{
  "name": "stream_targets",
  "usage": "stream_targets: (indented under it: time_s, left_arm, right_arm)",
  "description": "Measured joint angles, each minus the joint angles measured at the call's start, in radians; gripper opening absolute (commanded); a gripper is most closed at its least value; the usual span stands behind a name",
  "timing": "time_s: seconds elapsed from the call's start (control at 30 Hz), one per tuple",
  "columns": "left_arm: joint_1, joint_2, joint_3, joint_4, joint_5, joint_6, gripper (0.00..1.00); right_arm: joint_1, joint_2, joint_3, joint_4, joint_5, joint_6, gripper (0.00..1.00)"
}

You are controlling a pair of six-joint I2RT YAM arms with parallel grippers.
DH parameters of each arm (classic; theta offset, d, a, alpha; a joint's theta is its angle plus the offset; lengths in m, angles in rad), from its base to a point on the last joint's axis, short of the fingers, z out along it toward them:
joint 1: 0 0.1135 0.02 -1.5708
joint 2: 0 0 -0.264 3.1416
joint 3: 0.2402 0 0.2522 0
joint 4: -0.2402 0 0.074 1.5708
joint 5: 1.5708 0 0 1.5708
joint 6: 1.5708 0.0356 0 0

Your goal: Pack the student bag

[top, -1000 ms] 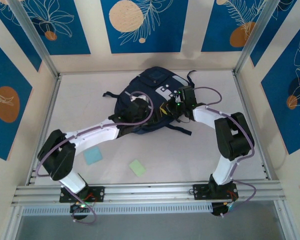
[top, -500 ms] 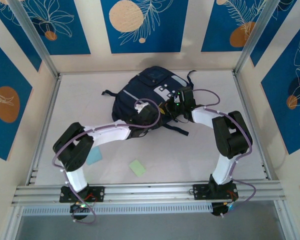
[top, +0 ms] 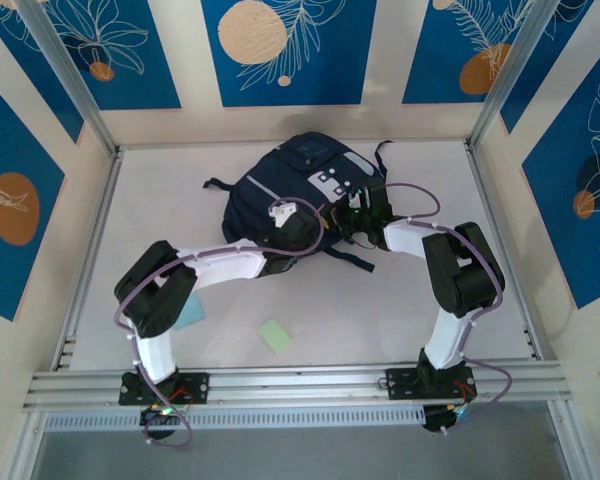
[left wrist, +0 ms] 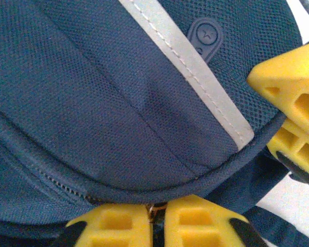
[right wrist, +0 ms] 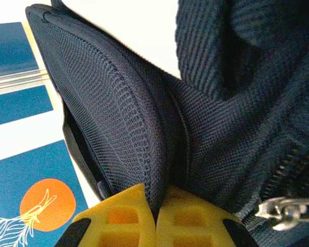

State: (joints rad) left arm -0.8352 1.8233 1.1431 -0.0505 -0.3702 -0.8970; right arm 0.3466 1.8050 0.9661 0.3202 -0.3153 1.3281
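Note:
The student bag (top: 298, 180) is a navy-blue backpack with grey patches, lying at the back middle of the table. In the left wrist view its grey stripe (left wrist: 195, 72) runs across the front panel above a curved zipper seam. My left gripper (top: 310, 224) (left wrist: 157, 216) is at the bag's near edge, shut on a small zipper pull (left wrist: 157, 208) at that seam. My right gripper (top: 348, 214) (right wrist: 157, 206) is at the bag's right side, shut on a fold of the navy mesh fabric (right wrist: 144, 154). Its yellow fingers (left wrist: 293, 98) appear at the right of the left wrist view.
A light blue card (top: 188, 312) and a green card (top: 275, 334) lie flat on the white table (top: 420, 180) in front of the bag, near the left arm. A metal zipper pull (right wrist: 283, 212) hangs at the right. Dark straps (top: 355, 258) trail from the bag toward the arms.
My left arm has come down at the bag's near edge, and its jaws have closed. The right gripper has kept its hold, and the bag has shifted slightly.

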Motion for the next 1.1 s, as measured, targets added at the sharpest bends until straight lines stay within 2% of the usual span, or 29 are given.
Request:
stream_targets:
  time_s: [0.1, 0.3, 0.4, 0.6, 0.8, 0.97, 1.1]
  left_arm:
    - [0.035, -0.039, -0.040, 0.033, 0.089, 0.031, 0.00]
    - [0.138, -0.082, -0.048, -0.014, 0.352, 0.169, 0.00]
    - [0.168, -0.093, -0.020, -0.097, 0.427, 0.266, 0.00]
    - [0.204, -0.098, 0.075, -0.304, 0.501, 0.392, 0.00]
    - [0.218, -0.071, 0.221, -0.526, 0.504, 0.491, 0.00]
    - [0.237, -0.046, 0.272, -0.623, 0.346, 0.615, 0.00]
    - [0.294, -0.045, 0.272, -0.628, 0.309, 0.700, 0.00]
  right_arm:
    - [-0.003, 0.000, 0.000, 0.003, -0.019, -0.018, 0.00]
    - [-0.027, 0.016, 0.051, -0.074, -0.102, -0.125, 0.00]
    - [-0.035, 0.020, 0.092, -0.158, -0.132, -0.199, 0.00]
    - [-0.064, 0.020, 0.128, -0.278, -0.156, -0.292, 0.00]
    - [-0.081, 0.020, 0.158, -0.370, -0.154, -0.368, 0.00]
    - [-0.087, 0.018, 0.204, -0.474, -0.142, -0.495, 0.00]
    - [-0.106, 0.019, 0.254, -0.579, -0.144, -0.607, 0.00]
